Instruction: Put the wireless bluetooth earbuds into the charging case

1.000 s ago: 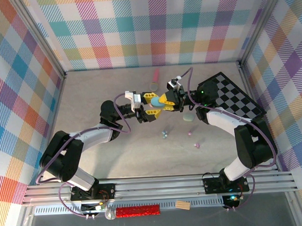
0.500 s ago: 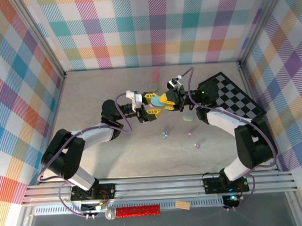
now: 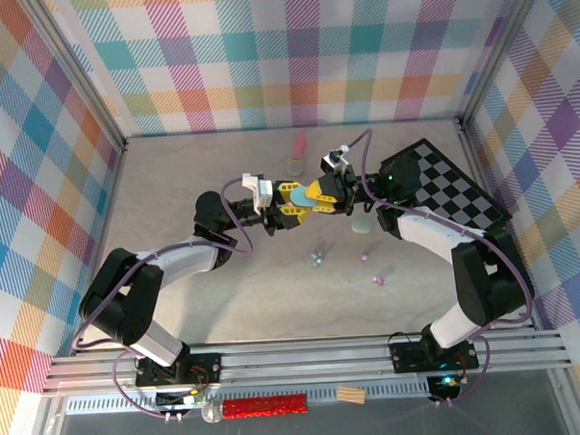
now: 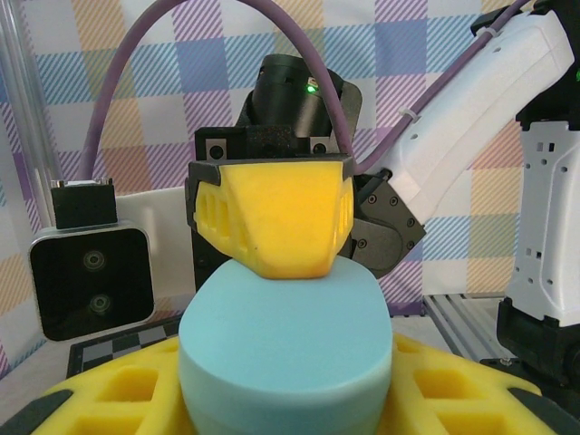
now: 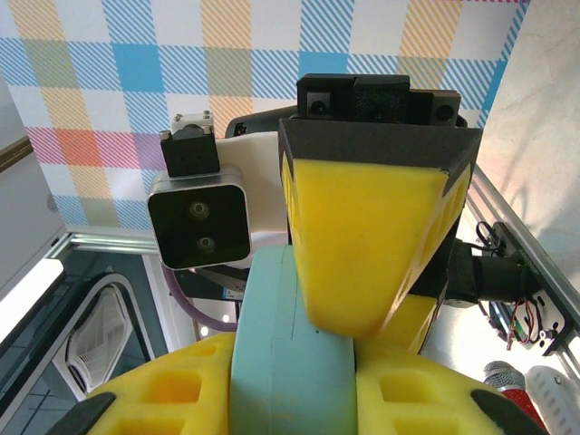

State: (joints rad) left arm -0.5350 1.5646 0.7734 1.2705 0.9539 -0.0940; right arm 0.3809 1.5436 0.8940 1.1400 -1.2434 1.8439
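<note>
Left gripper (image 3: 288, 215) and right gripper (image 3: 318, 196) both clamp one blue case (image 3: 297, 193). Two others rest apart: mint case (image 3: 363, 225) right, far case (image 3: 294, 163). Earbuds (image 3: 315, 259) occupy three near spots.

Charging case (image 3: 297, 191): a smooth, pale blue, pebble-shaped oval with a fine seam round its edge. It is raised off the counter (image 3: 207, 298) near mid-field and clamped from opposite sides, between the yellow fingers of the left hand (image 3: 289, 204) and those of the right hand (image 3: 315, 192). The lid is closed.

Earbuds: tiny glossy pieces lying loose on the counter in front of the case, well apart from it. A bluish-mint earbud (image 3: 315, 259) lies nearest, a pink earbud (image 3: 366, 258) to its right, and a pink-purple earbud (image 3: 376, 279) just beyond. Their shapes are too small to resolve.
</note>
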